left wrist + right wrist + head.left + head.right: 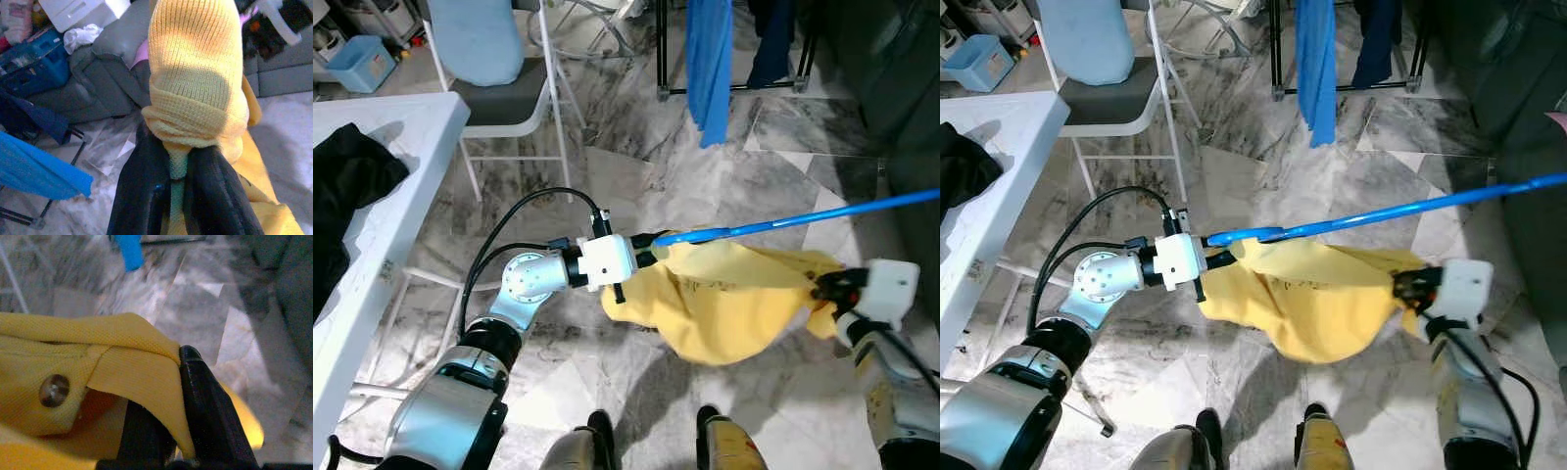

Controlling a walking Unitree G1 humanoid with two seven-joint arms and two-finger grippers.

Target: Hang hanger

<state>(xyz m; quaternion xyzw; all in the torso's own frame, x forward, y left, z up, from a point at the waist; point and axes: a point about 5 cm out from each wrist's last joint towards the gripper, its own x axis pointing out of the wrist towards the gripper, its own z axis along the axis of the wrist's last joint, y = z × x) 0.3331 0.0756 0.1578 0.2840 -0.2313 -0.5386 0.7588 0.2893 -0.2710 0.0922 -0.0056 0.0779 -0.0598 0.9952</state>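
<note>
Blue plastic hanger (783, 221) runs from the centre out toward three o'clock, its near end passing above a yellow knitted garment (734, 299) slung between both arms above the marble floor (705, 157). The left gripper (646, 257) is clenched on a bunched end of the cloth at the centre; the right gripper (182, 396) pinches the buttoned collar edge at three o'clock. To do this well, I'd keep the fabric taut and level so it cannot slide off, then carry it to the black clothes rack (734, 86) at twelve o'clock. A pale blue plastic bin (360, 63) sits at ten o'clock; its contents cannot be made out.
</note>
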